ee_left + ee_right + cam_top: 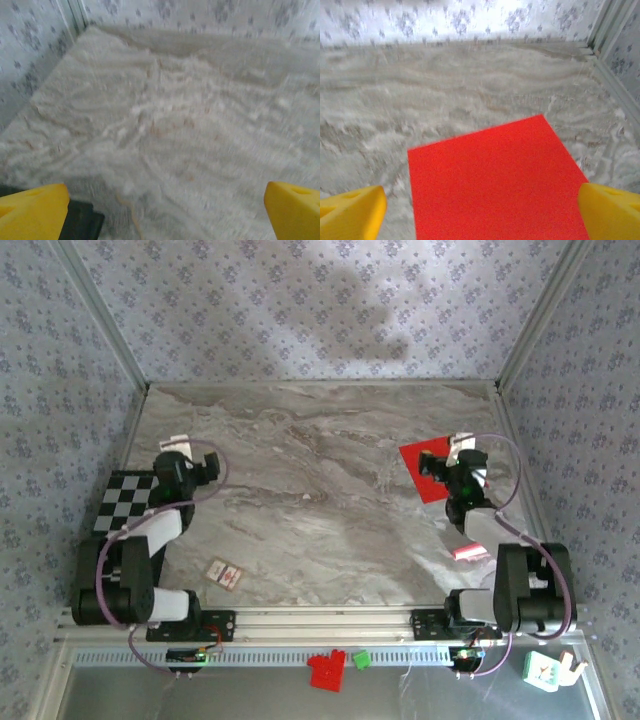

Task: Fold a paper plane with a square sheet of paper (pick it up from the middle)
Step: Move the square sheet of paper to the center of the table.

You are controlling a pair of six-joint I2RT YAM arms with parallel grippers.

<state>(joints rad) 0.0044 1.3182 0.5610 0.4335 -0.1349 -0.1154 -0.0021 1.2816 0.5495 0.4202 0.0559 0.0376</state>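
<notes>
Marbled grey table (300, 500), patterned walls behind: my right tool (438, 464) hangs over the square sheet of paper (418, 466), spread wide and gripping nothing. From the right wrist, the red sheet (495, 185) lies flat directly below and ahead of the tool (481, 209), one yellow fingertip (352, 210) standing to each side of it. They do not touch the paper. My left tool (205, 464), well apart from the sheet, is equally wide open (165, 212) above bare marble. A small white card (224, 574) lies behind it, nearer my base.
</notes>
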